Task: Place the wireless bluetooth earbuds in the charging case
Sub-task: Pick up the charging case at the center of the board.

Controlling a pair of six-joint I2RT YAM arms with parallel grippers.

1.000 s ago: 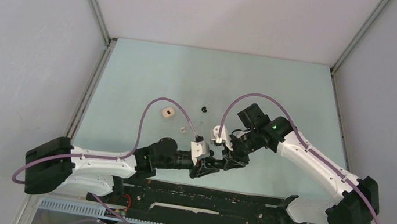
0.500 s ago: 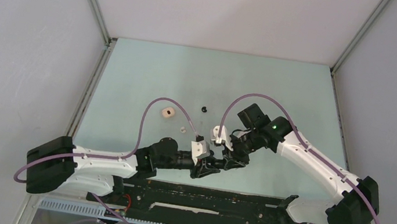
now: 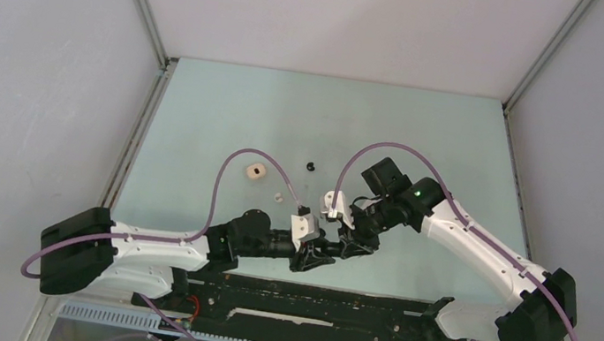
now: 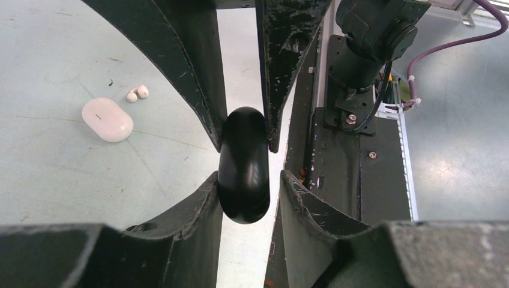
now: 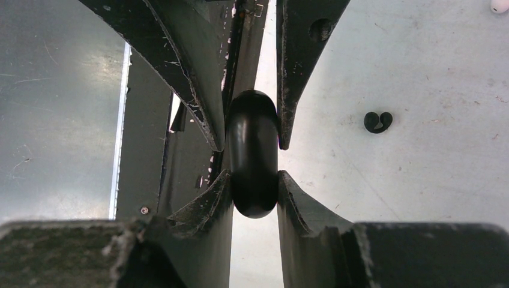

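Pinches probably light, stiff, slippery black charging case (image 5: 253, 138) across its sides with right tool (image 5: 253, 175); cannot tell for left tool (image 4: 249, 175).

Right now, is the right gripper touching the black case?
Touching: the right wrist view shows the right gripper pinching the black case, both fingers flush against its sides.

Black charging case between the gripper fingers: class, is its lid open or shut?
Shut: both wrist views show the black charging case as one smooth rounded pill, with no lid raised.
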